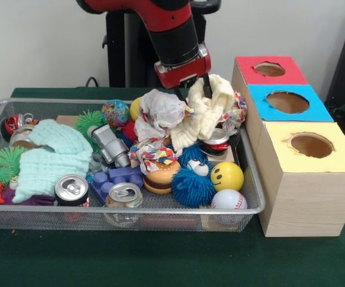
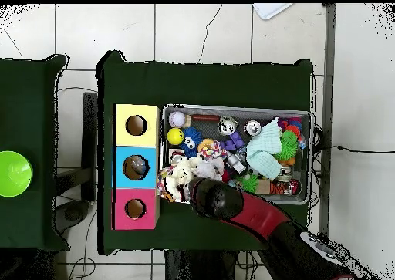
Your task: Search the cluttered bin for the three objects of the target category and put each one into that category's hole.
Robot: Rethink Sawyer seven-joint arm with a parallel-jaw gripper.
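The wire mesh bin [image 1: 251, 179] is full of toys, cloths and cans; it also shows in the overhead view [image 2: 310, 157]. No clear plastic bottle with a blue label shows; any are hidden under the clutter. My gripper [image 1: 193, 91] is open at the bin's far right. Its fingers [image 1: 208, 86] stand astride the top of a cream knitted cloth [image 1: 205, 116]. In the overhead view my arm [image 2: 227, 204] covers the gripper. Beside the bin stand three boxes with a red-topped hole [image 1: 269, 69], a blue-topped hole [image 1: 287, 101] and a yellow-topped hole [image 1: 311, 144]. Something grey shows in the blue hole [image 2: 136, 167].
A crumpled white bag [image 1: 159, 109] lies left of the gripper. Two silver cans [image 1: 72, 188] [image 1: 124, 194] lie at the near rim, with a mint cloth [image 1: 52, 156], a blue fuzzy toy [image 1: 191, 184], a yellow smiley ball [image 1: 226, 176] and a baseball [image 1: 229, 199]. A green bowl [image 2: 11, 173] sits on a side table.
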